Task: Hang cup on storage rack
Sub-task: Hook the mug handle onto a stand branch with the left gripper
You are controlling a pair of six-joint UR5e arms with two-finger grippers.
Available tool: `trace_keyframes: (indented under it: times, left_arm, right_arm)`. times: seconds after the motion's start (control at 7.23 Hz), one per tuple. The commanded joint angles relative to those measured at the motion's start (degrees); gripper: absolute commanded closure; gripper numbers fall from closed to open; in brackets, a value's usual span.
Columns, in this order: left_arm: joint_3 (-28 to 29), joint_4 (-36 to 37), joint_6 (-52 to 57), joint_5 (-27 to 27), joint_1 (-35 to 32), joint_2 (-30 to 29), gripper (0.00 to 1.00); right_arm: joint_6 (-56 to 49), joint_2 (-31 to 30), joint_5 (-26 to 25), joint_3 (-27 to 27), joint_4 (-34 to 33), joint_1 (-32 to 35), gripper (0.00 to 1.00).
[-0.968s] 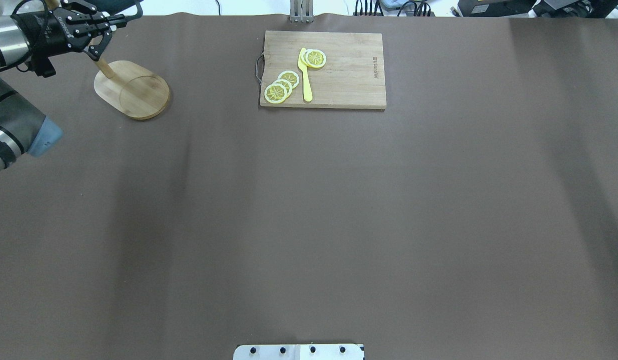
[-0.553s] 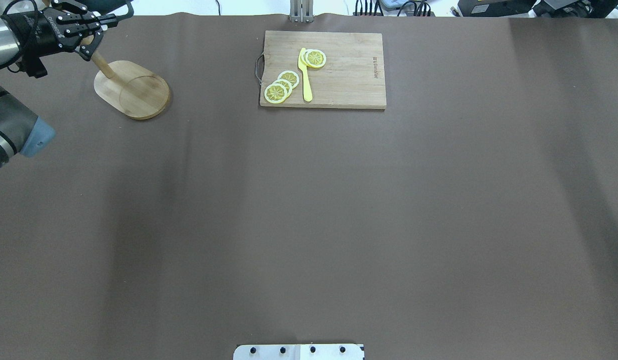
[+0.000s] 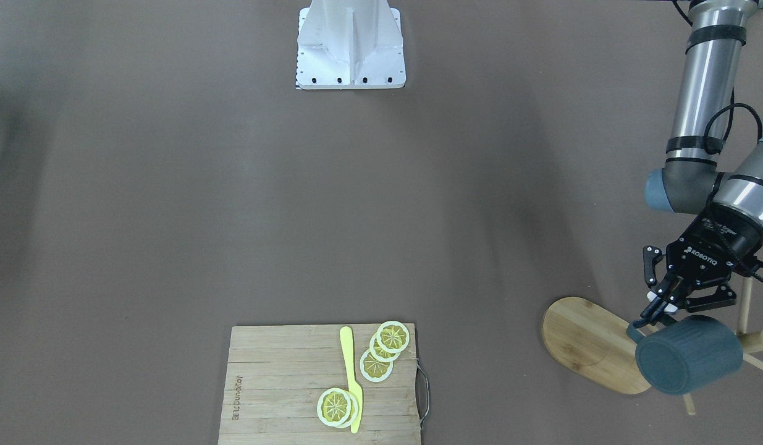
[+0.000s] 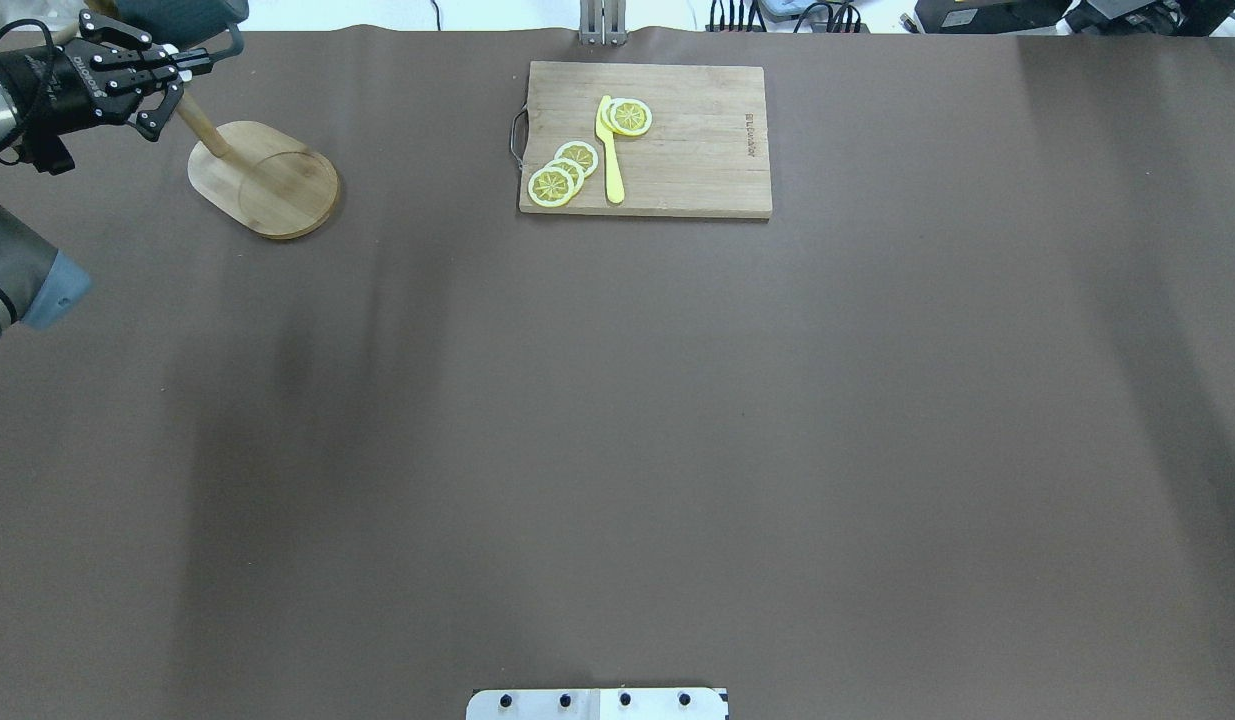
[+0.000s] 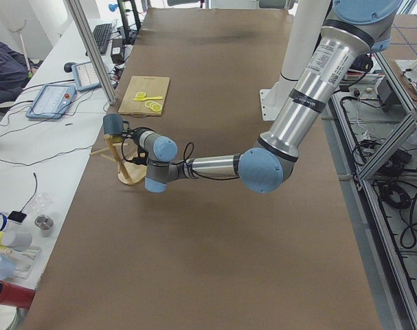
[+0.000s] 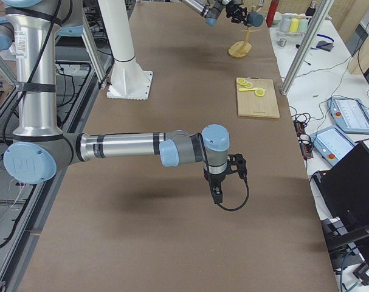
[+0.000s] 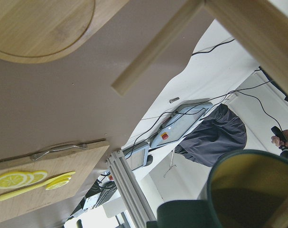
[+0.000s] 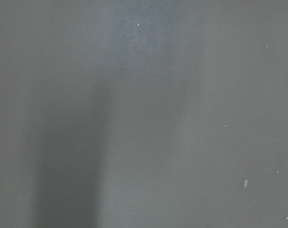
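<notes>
The dark blue-grey cup [image 3: 687,353] lies on its side in the air above the bamboo storage rack's oval base [image 3: 579,339], among its thin pegs [image 3: 744,296]. My left gripper [image 3: 644,321] has its fingertips shut on the cup's handle. In the overhead view the gripper [image 4: 199,62] is over the rack's post [image 4: 203,130], and the cup [image 4: 182,10] shows at the top edge. The left wrist view shows the cup's yellow inside [image 7: 250,190] with a peg tip just before it. My right gripper [image 6: 216,193] hovers over mid-table; it is open.
A wooden cutting board [image 4: 697,150] with lemon slices [image 4: 562,172] and a yellow knife [image 4: 610,160] lies at the table's far middle. The robot's white base plate [image 3: 351,46] is at the near edge. The right wrist view shows only brown table.
My left gripper has moved to the left in the overhead view, taking the cup with it along the top of the rack. The rack's base and the cutting board have not moved.
</notes>
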Motion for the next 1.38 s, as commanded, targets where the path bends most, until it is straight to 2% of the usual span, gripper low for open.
trace_keyframes:
  times: [0.0,0.41,0.55,0.69,0.83,1.24]
  left_arm:
    - [0.59,-0.6,0.16,0.0,-0.01,0.3,1.0]
    - [1.9,-2.7,1.03,0.26,0.17,0.57,1.0]
    - [2.08,-2.8,3.82,0.52,0.17,0.65,0.9]
    - [2.09,-2.8,6.02,0.53,0.26,0.65,0.85]
    - [2.09,-2.89,7.0,0.53,0.34,0.65,0.01]
    - [1.91,-2.89,8.16,0.62,0.34,0.65,0.01]
  right_arm:
    - [0.0,0.07,-0.09,0.27,0.0,-0.07,0.0]
    - [0.0,0.07,0.0,0.27,0.0,-0.07,0.0]
    - [0.09,0.07,0.0,0.27,0.0,-0.07,0.0]
    - [0.0,0.07,0.0,0.27,0.0,-0.07,0.0]
    - [0.09,0.07,0.0,0.27,0.0,-0.07,0.0]
    - [0.0,0.07,0.0,0.27,0.0,-0.07,0.0]
